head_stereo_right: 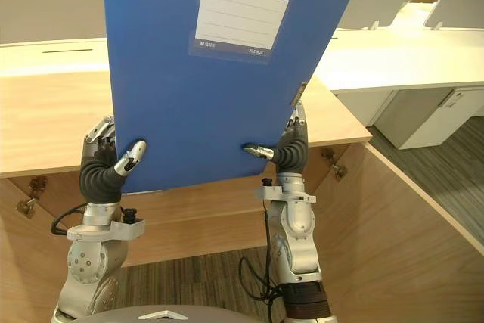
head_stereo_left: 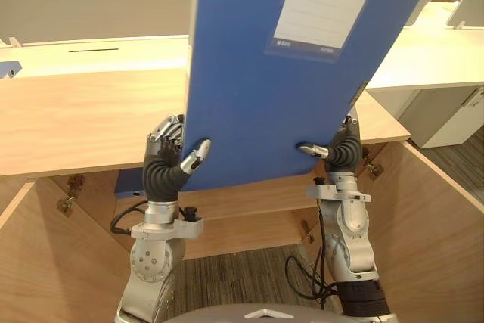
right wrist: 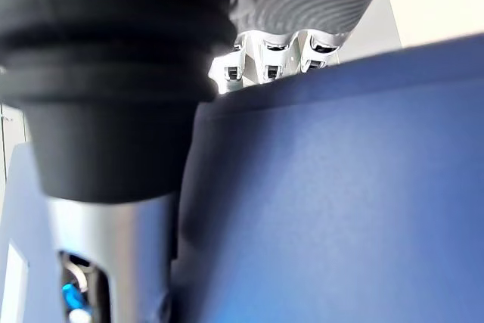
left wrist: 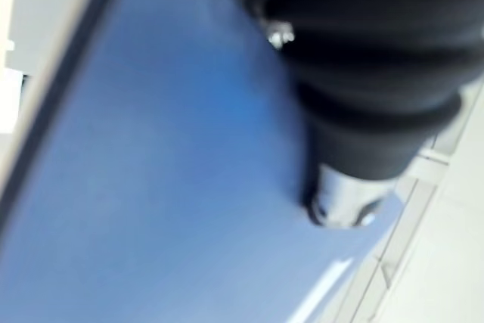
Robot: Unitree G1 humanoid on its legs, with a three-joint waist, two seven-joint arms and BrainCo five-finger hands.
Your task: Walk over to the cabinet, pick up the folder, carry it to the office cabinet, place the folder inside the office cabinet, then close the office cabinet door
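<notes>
Carrying step, judged close to the placing: rigid blue rectangular plastic folder (head_stereo_left: pixel 280 96) with a white label pocket (head_stereo_left: pixel 314 17), held upright with a slight tilt and pinched at its lower corners by left hand (head_stereo_left: pixel 168 158) and right hand (head_stereo_left: pixel 342 150). Left thumb curled onto the near face, remaining fingers (head_stereo_left: pixel 162 130) behind the sheet. Right thumb laid across the near face, fingers (right wrist: pixel 265 54) hooked over the far edge. Both hands thus closed on the folder, nothing else in either. Forearms raised near vertical, palms turned toward each other. Beyond the fingertips, the top board of the light wooden office cabinet (head_stereo_left: pixel 76 122); below the thumbs, its open compartment, flanked by open wooden doors (head_stereo_left: pixel 446 247). For a clean placement: lower with both pinches even, tip the top edge forward to pass under the top board, steer clear of the hinges beside the fingers, release only after seating the bottom edge inside
</notes>
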